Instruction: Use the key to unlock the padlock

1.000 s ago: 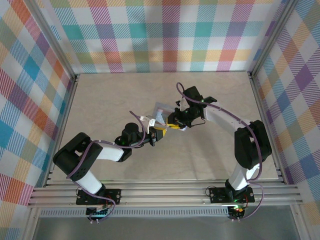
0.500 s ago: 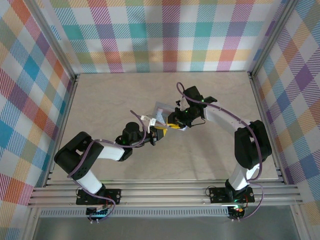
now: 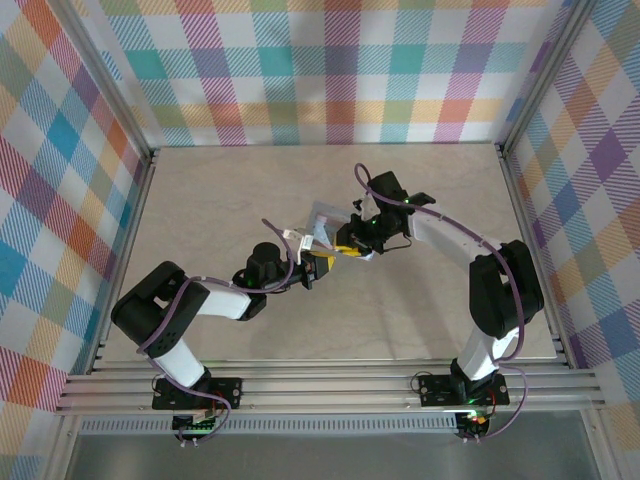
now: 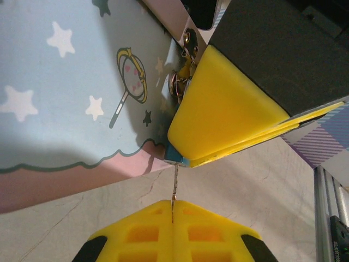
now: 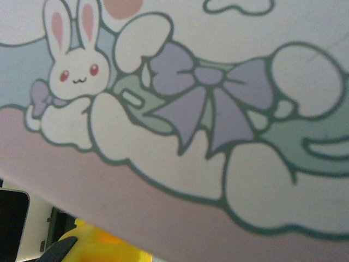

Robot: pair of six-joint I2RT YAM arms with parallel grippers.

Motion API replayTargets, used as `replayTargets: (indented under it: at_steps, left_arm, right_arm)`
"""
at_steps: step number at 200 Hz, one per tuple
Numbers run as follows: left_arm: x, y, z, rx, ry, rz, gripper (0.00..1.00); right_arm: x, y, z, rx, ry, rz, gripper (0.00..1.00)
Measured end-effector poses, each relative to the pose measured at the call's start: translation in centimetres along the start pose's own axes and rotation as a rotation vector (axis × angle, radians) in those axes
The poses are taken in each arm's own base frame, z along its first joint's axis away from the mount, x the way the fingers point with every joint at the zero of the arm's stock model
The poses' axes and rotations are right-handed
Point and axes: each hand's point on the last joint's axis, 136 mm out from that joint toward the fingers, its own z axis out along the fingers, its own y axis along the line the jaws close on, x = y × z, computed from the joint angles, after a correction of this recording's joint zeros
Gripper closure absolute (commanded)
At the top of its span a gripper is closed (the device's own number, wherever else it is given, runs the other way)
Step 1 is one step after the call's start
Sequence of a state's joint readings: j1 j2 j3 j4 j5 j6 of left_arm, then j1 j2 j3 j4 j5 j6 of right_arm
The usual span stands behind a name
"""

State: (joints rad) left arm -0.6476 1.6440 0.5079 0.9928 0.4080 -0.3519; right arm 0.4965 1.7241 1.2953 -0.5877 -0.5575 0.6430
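The padlock (image 4: pixel 175 154) shows as a small blue body pinched at the tips of my right gripper's yellow fingers (image 4: pixel 223 103), against the tin's edge. Its shackle is hidden among silvery metal parts (image 4: pixel 180 82) there. The key (image 4: pixel 175 183) is a thin blade running straight from the padlock's underside down into my left gripper (image 4: pixel 172 205), which is shut on it. From above, the left gripper (image 3: pixel 318 268) and right gripper (image 3: pixel 350 249) meet tip to tip at mid-table beside the tin (image 3: pixel 324 226).
The pastel tin (image 4: pixel 65 109) with stars lies right beside both grippers, and its cartoon-printed face (image 5: pixel 191 109) sits close against the right wrist camera. Beige marbled tabletop (image 3: pixel 230 190) surrounds them. Metal frame rails (image 3: pixel 520 200) and plaid walls border the table.
My left gripper has shifted a little to the right and away from the base, closer to the padlock. The right arm holds still.
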Motion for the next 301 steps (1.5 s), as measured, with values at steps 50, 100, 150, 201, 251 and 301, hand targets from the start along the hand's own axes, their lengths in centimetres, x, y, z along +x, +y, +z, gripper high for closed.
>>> replayTargets:
  at_steps: [50,100,150,201,251,301]
  left_arm:
    - [0.1,0.0,0.2,0.019,0.001,-0.049,1.00]
    - [0.2,0.1,0.3,0.037,0.000,-0.081,1.00]
    - [0.2,0.0,0.2,0.035,0.005,-0.046,1.00]
    - [0.5,-0.4,0.4,-0.003,0.003,0.016,1.00]
    - [0.5,-0.4,0.5,-0.052,-0.030,0.057,1.00]
    - [0.3,-0.2,0.7,-0.093,-0.050,0.101,1.00]
  right_arm:
    - [-0.1,-0.4,0.1,0.014,-0.006,-0.005,1.00]
    - [0.1,-0.6,0.0,0.020,-0.001,-0.035,1.00]
    - [0.6,-1.1,-0.1,0.045,0.022,-0.047,1.00]
    - [0.7,-1.1,-0.1,0.047,0.023,-0.031,1.00]
    - [0.6,-1.1,-0.2,0.047,0.020,0.002,1.00]
    - [0.2,-1.0,-0.1,0.038,0.009,0.033,1.00]
